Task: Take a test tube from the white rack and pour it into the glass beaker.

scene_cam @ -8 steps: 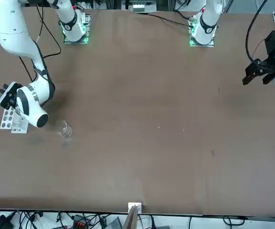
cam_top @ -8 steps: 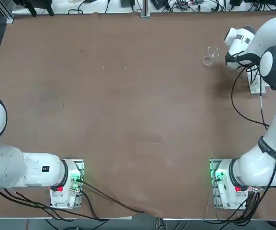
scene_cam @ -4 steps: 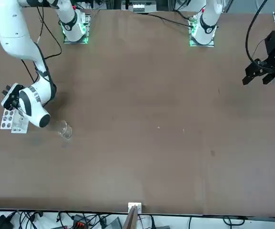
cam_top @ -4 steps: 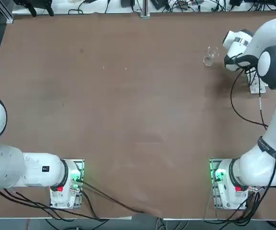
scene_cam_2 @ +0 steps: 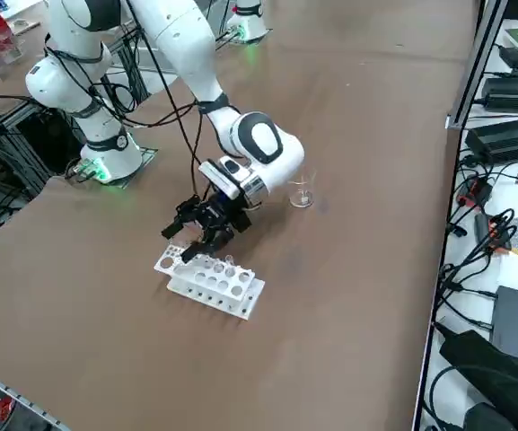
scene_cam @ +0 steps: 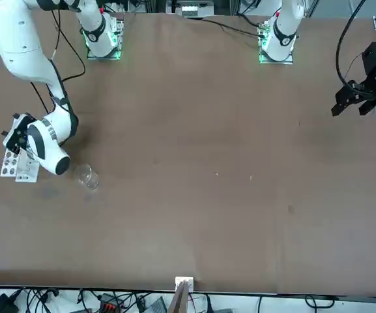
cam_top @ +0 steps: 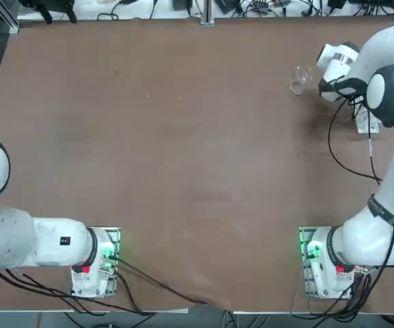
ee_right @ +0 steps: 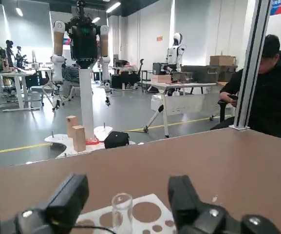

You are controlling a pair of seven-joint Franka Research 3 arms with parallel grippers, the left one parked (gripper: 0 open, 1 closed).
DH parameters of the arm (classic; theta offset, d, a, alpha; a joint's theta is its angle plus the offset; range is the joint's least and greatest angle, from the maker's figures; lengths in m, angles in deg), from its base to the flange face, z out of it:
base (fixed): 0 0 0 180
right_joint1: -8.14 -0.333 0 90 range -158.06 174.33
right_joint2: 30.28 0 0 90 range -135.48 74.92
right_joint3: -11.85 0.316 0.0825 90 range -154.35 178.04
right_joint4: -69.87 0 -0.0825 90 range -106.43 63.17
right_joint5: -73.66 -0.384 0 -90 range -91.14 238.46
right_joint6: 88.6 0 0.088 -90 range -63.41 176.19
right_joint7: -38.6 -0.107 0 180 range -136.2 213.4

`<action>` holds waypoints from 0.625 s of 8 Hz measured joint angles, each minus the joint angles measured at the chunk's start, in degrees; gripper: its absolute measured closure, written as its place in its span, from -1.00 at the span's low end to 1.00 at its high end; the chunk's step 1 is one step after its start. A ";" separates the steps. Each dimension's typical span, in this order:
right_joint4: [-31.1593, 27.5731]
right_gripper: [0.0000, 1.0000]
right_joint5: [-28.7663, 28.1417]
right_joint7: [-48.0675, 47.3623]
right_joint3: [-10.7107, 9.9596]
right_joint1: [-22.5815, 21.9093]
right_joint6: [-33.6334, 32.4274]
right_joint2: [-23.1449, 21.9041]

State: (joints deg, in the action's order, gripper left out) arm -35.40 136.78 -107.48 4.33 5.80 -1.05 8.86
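Top view: the right arm (cam_top: 391,164) reaches up the right side of the frame, its wrist end at upper right. Partly under it, the white rack (cam_top: 368,123) shows at upper right on the brown bench (cam_top: 183,157). The glass beaker (cam_top: 299,82) stands up and to the left of the rack, apart from it. The arm covers the right gripper here.

Front view: the arm comes down from the upper left. The right gripper is at the left of the frame, above the rack; the beaker is to the rack's right, near the arm's rounded wrist end.

Right side view: the black gripper (scene_cam_2: 179,243) hangs tilted over the rack's upper-left end, near the middle of the frame. The beaker is up and to the right, just beside the white wrist.

Right wrist view: the jaws are wide apart, with a clear test tube (ee_right: 122,214) upright between them, touching neither. The tube stands at the rack, among its round holes. Beyond the bench sits a person (ee_right: 267,97) in dark clothing.
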 joint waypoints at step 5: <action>2.75 -1.00 0.06 10.12 0.18 -2.56 -0.65 -1.85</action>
State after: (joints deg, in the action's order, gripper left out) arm -32.65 136.84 -97.37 4.51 3.24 -1.69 7.01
